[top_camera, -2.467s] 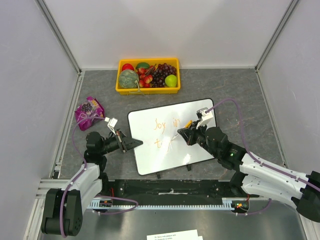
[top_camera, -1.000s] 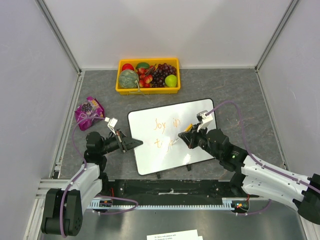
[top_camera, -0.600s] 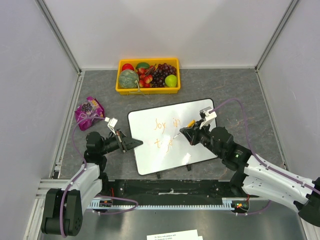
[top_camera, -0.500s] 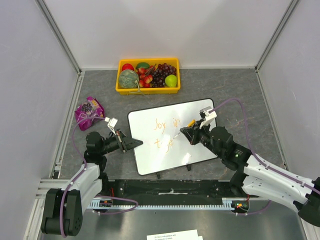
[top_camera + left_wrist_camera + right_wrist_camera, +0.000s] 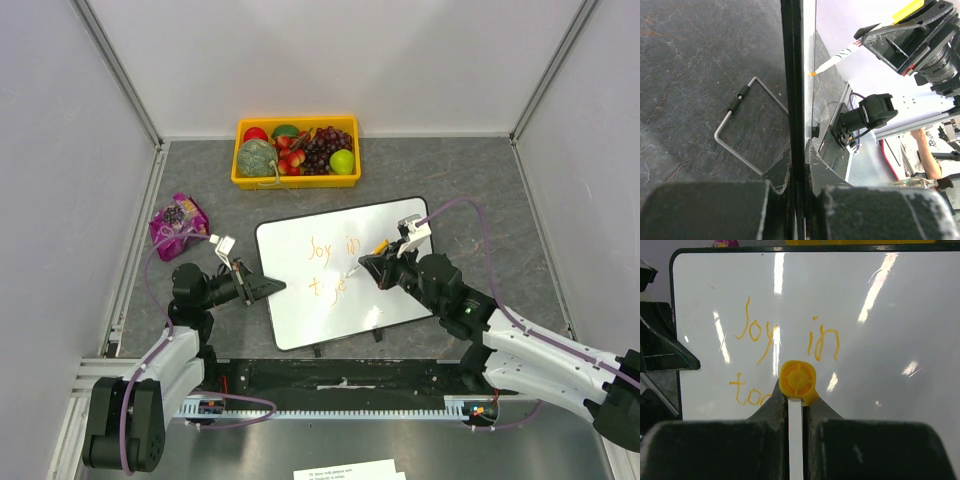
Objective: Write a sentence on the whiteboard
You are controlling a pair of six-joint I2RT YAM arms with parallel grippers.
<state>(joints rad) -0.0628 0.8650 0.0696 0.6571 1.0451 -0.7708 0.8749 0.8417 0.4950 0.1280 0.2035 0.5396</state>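
Right wrist: right hand (image 5: 796, 407) pinches marker (image 5: 797, 380), left hand (image 5: 799, 170) clamps board (image 5: 890, 340) edge; I would keep pressure light and steady.

- Yellow tray (image 5: 296, 181) sits at the far edge of the counter (image 5: 470, 190), packed with fruit: dark grapes (image 5: 322, 148), a green apple (image 5: 343, 161), red strawberries (image 5: 291, 155).
- Purple snack bag (image 5: 176, 224) lies off near the left wall.
- White printed sheet (image 5: 345, 469) shows at the near edge.
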